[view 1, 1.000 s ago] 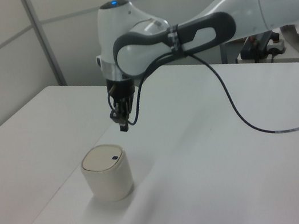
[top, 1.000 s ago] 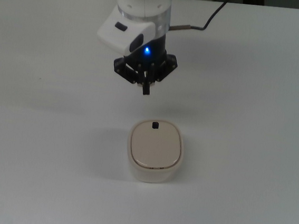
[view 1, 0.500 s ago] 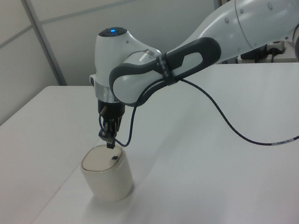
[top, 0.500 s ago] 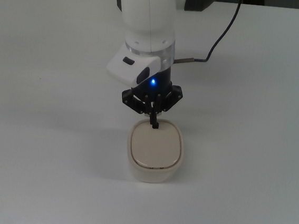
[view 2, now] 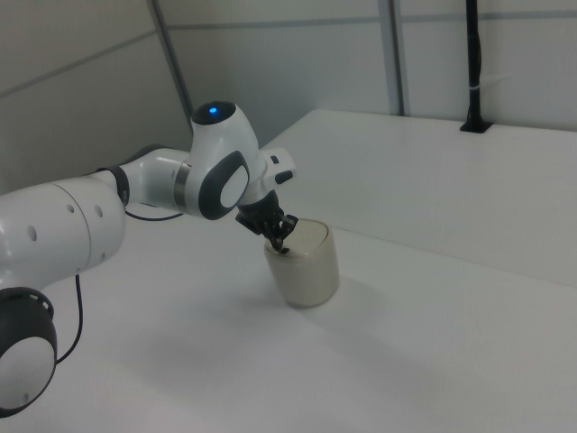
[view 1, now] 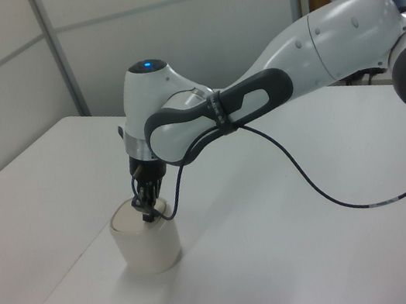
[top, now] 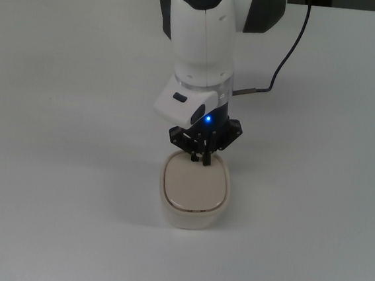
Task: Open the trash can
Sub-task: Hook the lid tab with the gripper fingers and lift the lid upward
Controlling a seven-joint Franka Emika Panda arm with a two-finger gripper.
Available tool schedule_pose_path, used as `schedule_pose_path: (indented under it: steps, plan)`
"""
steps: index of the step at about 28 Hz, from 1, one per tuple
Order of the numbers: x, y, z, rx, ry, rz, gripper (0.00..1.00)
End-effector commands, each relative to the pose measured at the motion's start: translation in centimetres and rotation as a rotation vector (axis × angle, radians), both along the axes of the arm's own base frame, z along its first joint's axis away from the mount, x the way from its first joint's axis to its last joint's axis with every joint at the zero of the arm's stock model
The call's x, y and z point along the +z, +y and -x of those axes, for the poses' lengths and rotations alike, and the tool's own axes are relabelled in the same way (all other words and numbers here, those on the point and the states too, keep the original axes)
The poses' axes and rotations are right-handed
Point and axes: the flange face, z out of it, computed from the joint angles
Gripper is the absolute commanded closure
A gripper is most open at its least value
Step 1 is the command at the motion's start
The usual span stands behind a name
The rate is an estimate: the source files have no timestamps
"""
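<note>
A small cream-white trash can (top: 192,211) with rounded corners and a flat beige-pink lid (top: 194,186) stood on a plain white tabletop (top: 52,167), a little below the centre of the top view. A white robot arm (top: 203,42) with dark grey joints reached down over it from the top view's upper edge. Its black pincer (top: 203,158) pointed down at a slight slant, its fingers drawn together into a single narrow tip with nothing held between them. That tip met the lid at its far edge, the edge nearest the arm, and covered that spot. The lid lay flat and shut on the can. A small blue light glowed on the arm just above the pincer. A black cable (top: 285,57) trailed from the arm across the tabletop. In the left view, the can (view 1: 148,244) sat left of the picture's centre.
</note>
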Motion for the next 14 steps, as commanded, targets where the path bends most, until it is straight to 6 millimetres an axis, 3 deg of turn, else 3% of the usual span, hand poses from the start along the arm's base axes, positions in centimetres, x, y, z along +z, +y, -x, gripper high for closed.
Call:
schedule_pose_path:
  steps: [1, 9, 14]
  plan:
    - [-0.5, 0.0, -0.6, -0.016, -0.029, -0.007, 1.0]
    - [-0.5, -0.2, -0.6, -0.026, -0.027, -0.016, 1.0]
    - [1.0, -0.3, -0.3, -0.063, -0.037, -0.03, 1.0]
